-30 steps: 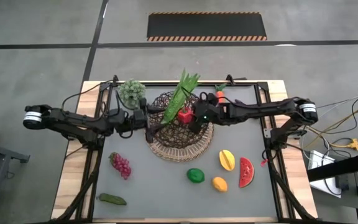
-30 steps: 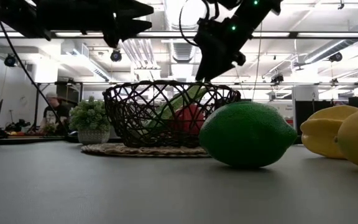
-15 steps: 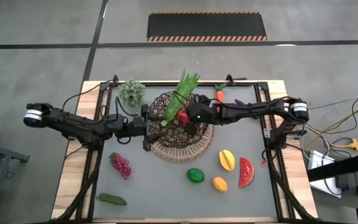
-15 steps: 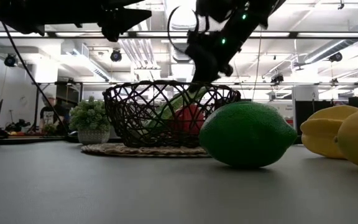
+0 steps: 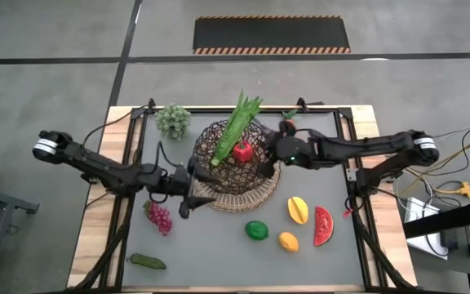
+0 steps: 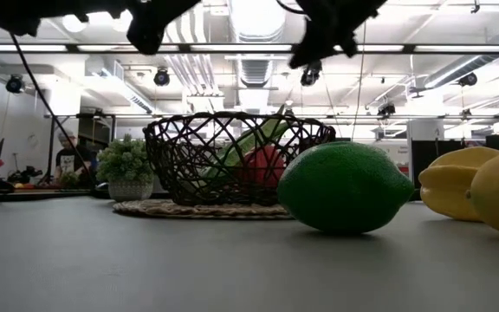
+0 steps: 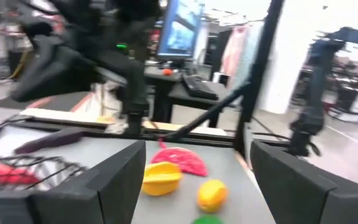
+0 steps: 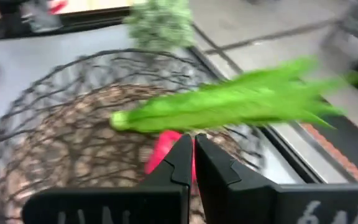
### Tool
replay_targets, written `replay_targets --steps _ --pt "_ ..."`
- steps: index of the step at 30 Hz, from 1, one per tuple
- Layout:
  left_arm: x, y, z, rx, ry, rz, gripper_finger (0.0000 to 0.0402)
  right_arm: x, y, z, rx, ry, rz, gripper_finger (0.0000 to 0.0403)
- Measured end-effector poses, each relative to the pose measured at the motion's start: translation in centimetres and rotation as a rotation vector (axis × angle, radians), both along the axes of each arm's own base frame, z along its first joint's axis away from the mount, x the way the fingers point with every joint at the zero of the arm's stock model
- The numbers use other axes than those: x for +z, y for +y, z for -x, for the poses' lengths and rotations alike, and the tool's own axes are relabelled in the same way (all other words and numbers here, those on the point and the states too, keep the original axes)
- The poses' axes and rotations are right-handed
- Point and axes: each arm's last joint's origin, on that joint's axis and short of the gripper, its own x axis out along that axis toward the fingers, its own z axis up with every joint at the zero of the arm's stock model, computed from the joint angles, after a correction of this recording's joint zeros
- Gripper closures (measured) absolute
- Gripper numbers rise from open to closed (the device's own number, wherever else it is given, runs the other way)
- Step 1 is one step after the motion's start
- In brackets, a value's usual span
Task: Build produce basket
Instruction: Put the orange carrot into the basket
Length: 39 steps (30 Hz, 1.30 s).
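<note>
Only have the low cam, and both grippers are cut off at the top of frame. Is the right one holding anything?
Observer: No. The right gripper is shut and empty over the basket, above the leaves and pepper.
Operator: Left?
Observer: The left gripper is open, at the basket's near-left rim, close to the grapes.
Operator: Anything out of my frame?
Observer: A watermelon slice lies on the table, right-front of the basket.

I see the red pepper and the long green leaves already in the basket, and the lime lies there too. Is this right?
Not quite. The high view shows the lime on the table, outside the basket. The red pepper and long green leaves are in it.
</note>
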Motion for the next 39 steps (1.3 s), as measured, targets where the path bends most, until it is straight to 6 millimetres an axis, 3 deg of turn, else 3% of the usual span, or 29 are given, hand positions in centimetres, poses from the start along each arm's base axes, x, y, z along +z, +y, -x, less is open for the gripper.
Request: replay_targets --steps 6,13,18,23,30,34,39 --pt "0.6 -0.9 0.1 -0.029 -0.028 -0.078 0.013 -1.1 -3.4 3.8 -0.337 -0.01 -0.093 0.0394" --pt "0.6 -0.8 0.1 0.013 -0.034 -0.13 0.013 -5.5 -9.3 7.2 -0.68 0.012 -0.212 0.0389" --pt "0.5 -0.7 0.2 0.046 -0.037 -0.127 0.013 -8.6 -11.9 8.8 -0.741 0.019 -0.378 0.0342" --pt "0.5 -0.6 0.2 0.077 -0.036 -0.149 0.013 -10.5 -12.7 9.0 -0.751 0.042 -0.447 0.0262" --pt "0.5 -0.5 0.1 0.091 -0.038 -0.187 0.013 -12.6 -13.7 7.4 -0.745 0.047 -0.446 0.0156" --pt "0.5 -0.5 0.1 0.095 -0.038 -0.196 0.013 -14.1 -14.5 6.7 -0.749 0.044 -0.44 0.012" --pt "0.5 -0.5 0.1 0.097 -0.038 -0.197 0.013 -16.0 -15.3 6.4 -0.782 0.079 -0.449 0.0102"
